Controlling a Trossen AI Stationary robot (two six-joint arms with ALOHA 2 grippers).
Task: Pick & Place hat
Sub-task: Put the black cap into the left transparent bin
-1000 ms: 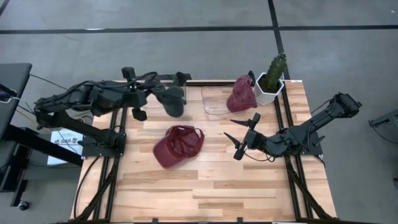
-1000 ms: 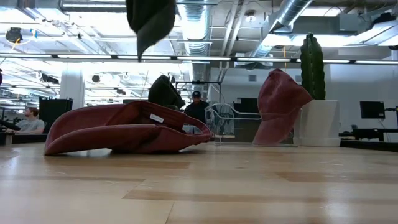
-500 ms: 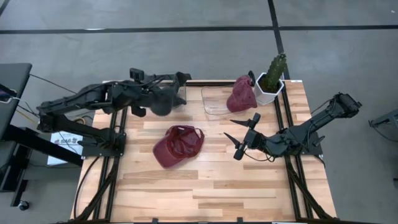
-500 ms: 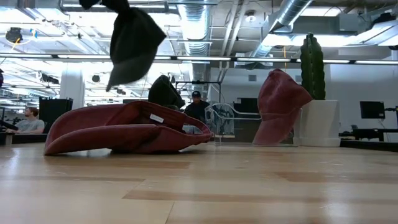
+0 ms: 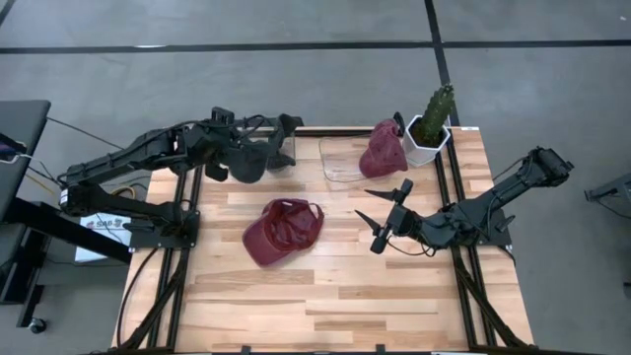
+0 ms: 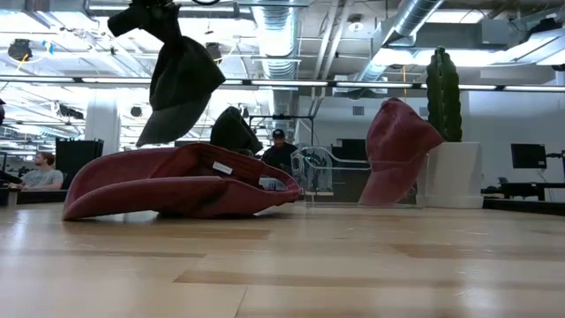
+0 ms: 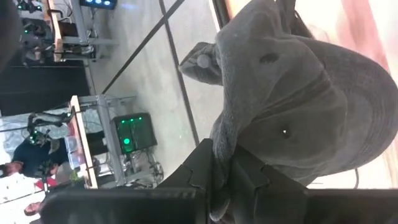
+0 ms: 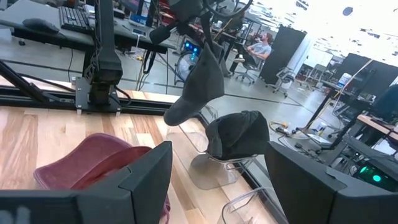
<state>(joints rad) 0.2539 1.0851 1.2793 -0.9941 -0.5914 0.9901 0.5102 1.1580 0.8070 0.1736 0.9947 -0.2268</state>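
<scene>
My left hand (image 5: 229, 156) grips the dark hat (image 5: 254, 160), which hangs below it, above the desk (image 5: 335, 296). My right hand (image 5: 380, 215) waits, fingers spread wide, near the red hat (image 5: 282, 231).

From above, the left gripper's fingertips cannot be made out where they pinch the dark grey hat (image 5: 248, 161) it carries over the bench's (image 5: 325, 296) far left corner. The left wrist view cuts that hat (image 7: 292, 106) off along its edge, with the bench behind it only a pale blur. In the low view the left arm's upper part runs out of the picture, and the maroon hat (image 6: 177, 181) lying on the bench hides the lower part of the stand that holds another dark hat (image 6: 234, 131). In the right wrist view the right gripper's own fingers (image 8: 149, 180) cover part of the maroon hat (image 8: 93, 163).
</scene>
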